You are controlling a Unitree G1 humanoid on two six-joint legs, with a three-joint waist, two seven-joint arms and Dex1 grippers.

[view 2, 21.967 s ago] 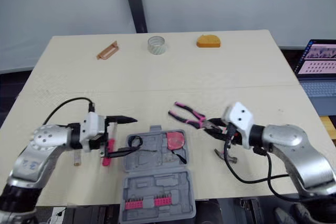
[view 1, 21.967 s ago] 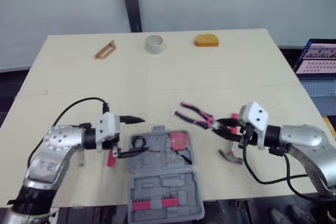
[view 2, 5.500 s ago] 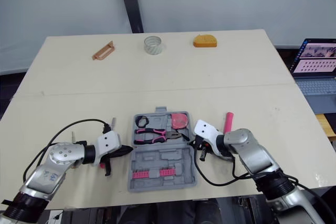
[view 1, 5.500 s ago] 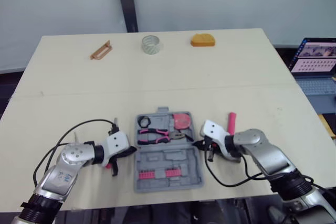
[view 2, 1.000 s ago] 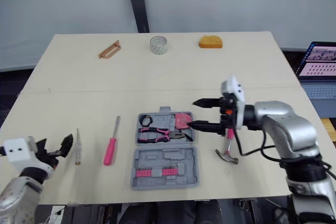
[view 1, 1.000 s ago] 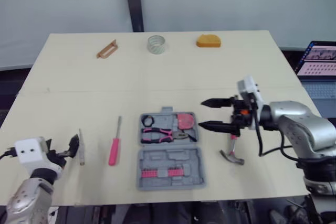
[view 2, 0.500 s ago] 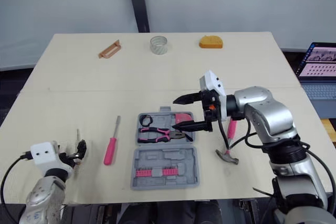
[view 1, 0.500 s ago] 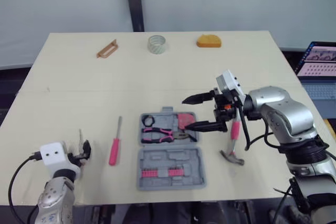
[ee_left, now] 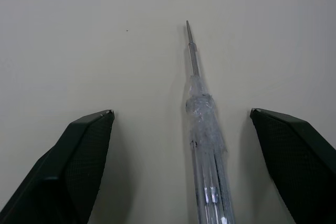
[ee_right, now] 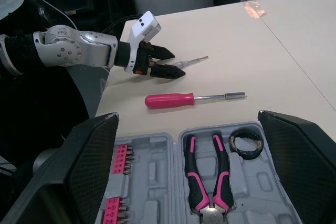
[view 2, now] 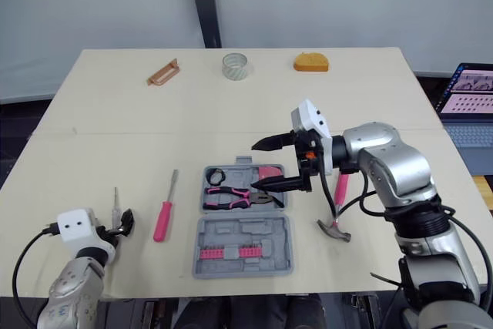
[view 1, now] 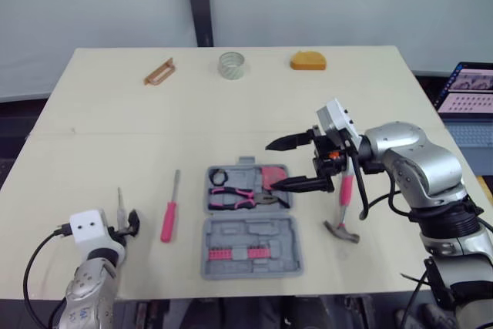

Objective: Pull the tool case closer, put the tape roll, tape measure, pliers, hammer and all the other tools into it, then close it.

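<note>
The grey tool case [view 1: 250, 235] lies open near the table's front edge. In it are pink-handled pliers [view 1: 235, 196], a black ring [view 1: 218, 177] and a pink round tool [view 1: 269, 176]. My right gripper [view 1: 272, 166] hovers open over the case's right far corner, holding nothing. A pink-handled hammer [view 1: 345, 204] lies right of the case, a pink screwdriver [view 1: 168, 221] left of it. Further left lies a clear screwdriver [ee_left: 205, 129]. My left gripper [ee_left: 181, 112] is open with one finger on each side of its handle end, apart from it.
At the table's far edge sit a brown handle-shaped piece [view 1: 158, 72], a clear tape roll [view 1: 229, 65] and an orange bread-shaped piece [view 1: 306, 60]. A laptop [view 1: 466, 98] stands off the table's right side. Pink bits fill a row in the case's near half [view 1: 235, 253].
My right gripper has swung left from beside the hammer to above the case's far right corner. My left gripper has moved in to straddle the clear screwdriver's end.
</note>
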